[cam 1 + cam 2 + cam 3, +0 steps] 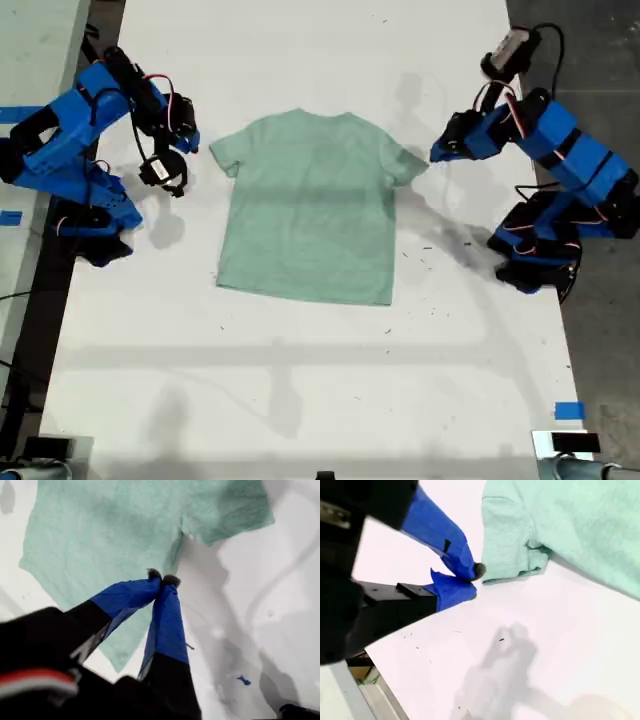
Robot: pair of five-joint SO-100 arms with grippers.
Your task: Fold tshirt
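Since the tshirt (308, 205) is thin, limp and light, it'll drape and drag, so I'd pinch a sleeve hem or a bottom corner. It lies flat on the bench (300, 380), its side edge below one sleeve right under my first hand (162, 580), which is closed and empty. My second hand (472, 580), tips together and empty, sits just beside the other sleeve's hem.
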